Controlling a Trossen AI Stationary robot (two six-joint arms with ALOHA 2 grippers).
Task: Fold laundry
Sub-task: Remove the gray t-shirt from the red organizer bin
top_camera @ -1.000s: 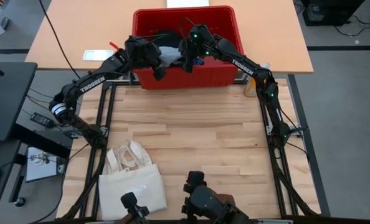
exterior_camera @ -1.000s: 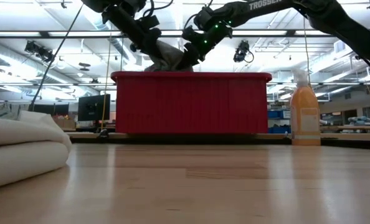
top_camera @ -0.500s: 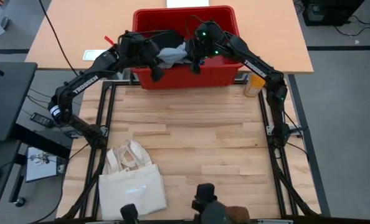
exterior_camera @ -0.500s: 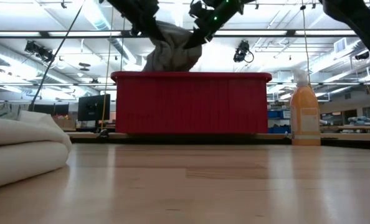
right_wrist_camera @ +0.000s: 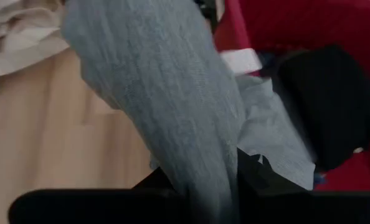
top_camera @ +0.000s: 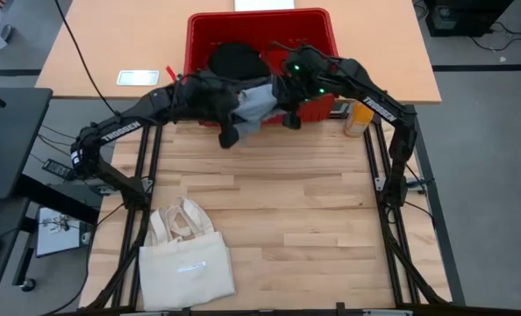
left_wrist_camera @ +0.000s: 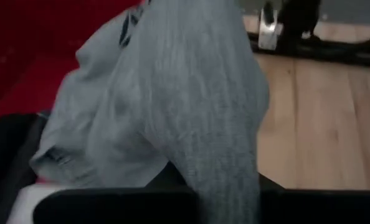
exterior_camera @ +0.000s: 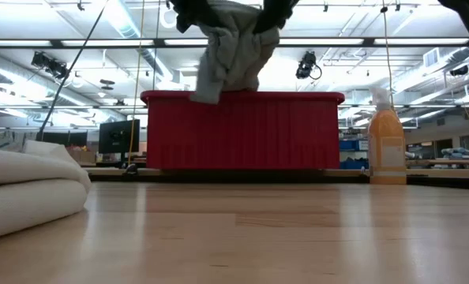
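While grey top (top_camera: 253, 101) hangs over bin (top_camera: 322, 22) edge.

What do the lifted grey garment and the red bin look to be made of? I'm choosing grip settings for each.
Grey garment: looks like a soft, matte knit, probably cotton jersey; fine ribbed lines show up close and it hangs in limp folds between the left gripper and right gripper. Red bin: likely rigid moulded plastic, with straight ribbed walls and a slight sheen.
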